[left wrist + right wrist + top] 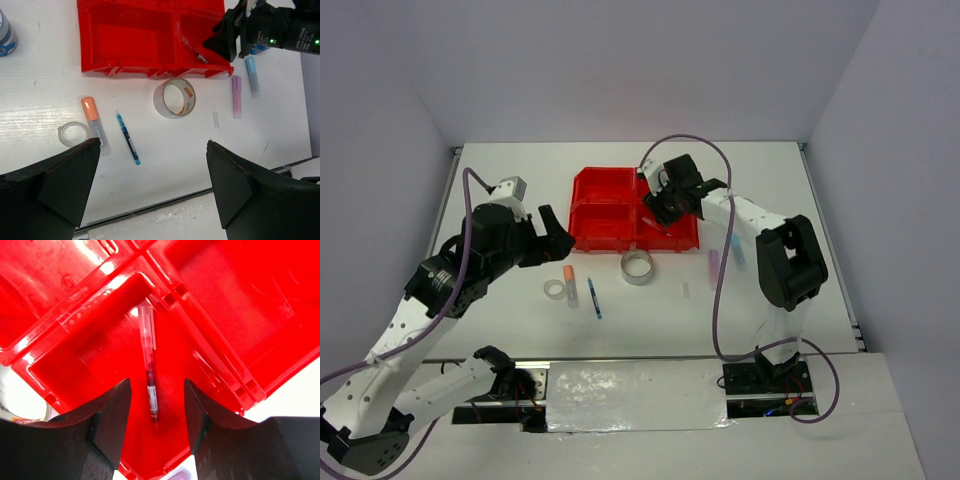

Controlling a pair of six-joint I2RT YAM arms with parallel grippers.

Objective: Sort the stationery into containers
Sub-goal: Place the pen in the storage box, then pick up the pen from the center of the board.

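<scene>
The red tray [605, 190] with four compartments sits at the table's middle back. My right gripper [660, 205] hovers open over its near right compartment; a red pen [149, 371] lies on the tray's floor [225, 305] between the spread jaws of the right gripper [156, 385]. My left gripper [153, 142] is open and empty, high above the table. Below it lie a silvery tape ring [175, 97], a clear tape ring [73, 134], an orange stub [90, 109] and a blue pen [127, 145]. The red pen also shows in the left wrist view [192, 47].
A pink stick [236, 96] and a blue stick [252, 75] lie right of the tray's near right corner. A blue-patterned roll [5, 35] stands left of the tray [130, 35]. A tiny clear piece [215, 119] lies near the pink stick. The table's front edge runs just behind the arm bases.
</scene>
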